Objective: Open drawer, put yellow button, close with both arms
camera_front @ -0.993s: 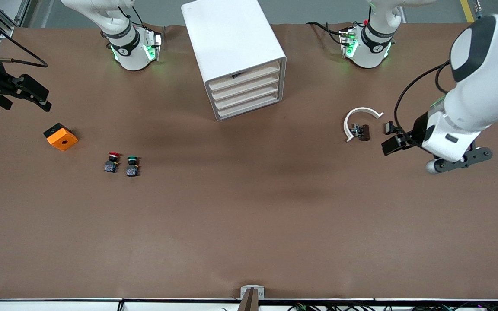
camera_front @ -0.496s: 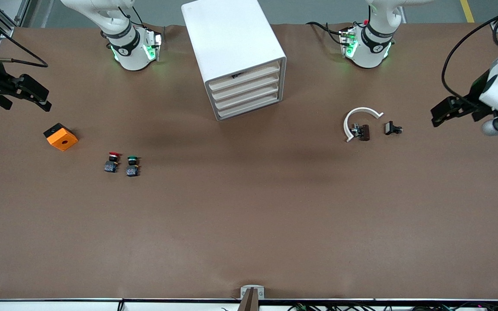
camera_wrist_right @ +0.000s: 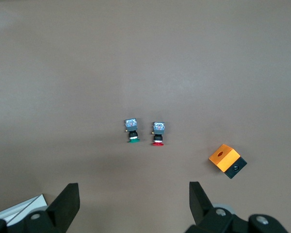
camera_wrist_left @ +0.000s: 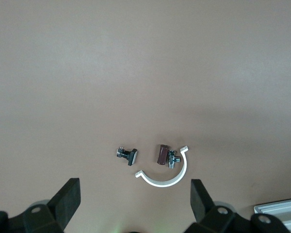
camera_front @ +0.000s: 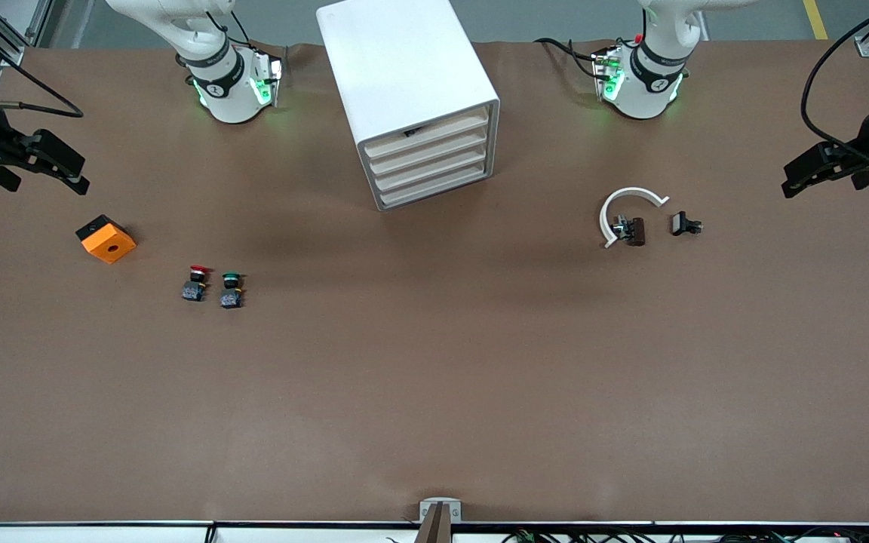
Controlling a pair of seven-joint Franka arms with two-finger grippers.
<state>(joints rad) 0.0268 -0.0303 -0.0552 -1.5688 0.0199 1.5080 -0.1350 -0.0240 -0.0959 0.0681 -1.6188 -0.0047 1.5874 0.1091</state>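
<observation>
The drawer [camera_front: 425, 138], uppermost in the white cabinet [camera_front: 404, 83], is seen shut near the surface's [camera_front: 434, 392] edge by the bases. No yellow button can be made out. The left pincer [camera_front: 819, 170] and right pincer [camera_front: 46, 162] are held spread, empty, over opposite ends of the surface.

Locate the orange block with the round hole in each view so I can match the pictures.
Front view: the orange square block with a round hole lies toward the right arm's end of the table.
Left wrist view: not in it.
Right wrist view: the block lies on the brown table.
Shared landmark: the red-capped button beside the green-capped button.
</observation>
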